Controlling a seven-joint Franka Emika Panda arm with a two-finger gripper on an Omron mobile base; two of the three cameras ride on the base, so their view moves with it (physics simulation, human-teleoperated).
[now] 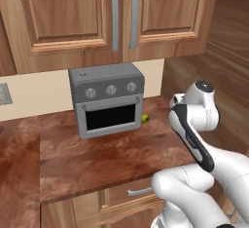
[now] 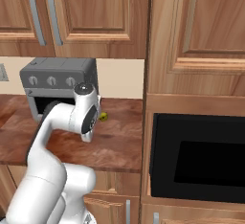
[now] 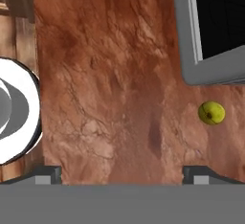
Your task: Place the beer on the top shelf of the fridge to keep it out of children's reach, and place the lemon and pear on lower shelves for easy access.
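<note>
A small yellow-green fruit (image 3: 211, 113) with a dark spot lies on the brown stone counter (image 3: 110, 89), right beside the toaster oven's corner. It is also seen as the fruit (image 1: 145, 118) and the fruit (image 2: 103, 117). From here I cannot tell whether it is the lemon or the pear. My gripper (image 3: 122, 174) points down at the bare counter, open, with its fingertips (image 3: 48, 173) wide apart and nothing between them. The fruit sits ahead and to the right of the right tip in the hand view. The beer and the fridge with its shelves are out of view.
A grey toaster oven (image 1: 107, 99) with knobs stands at the back of the counter. Wooden wall cabinets (image 1: 116, 17) hang above it. To the right, a tall wooden unit holds a black built-in oven (image 2: 198, 158). A drawer (image 1: 138, 191) lies below the counter edge.
</note>
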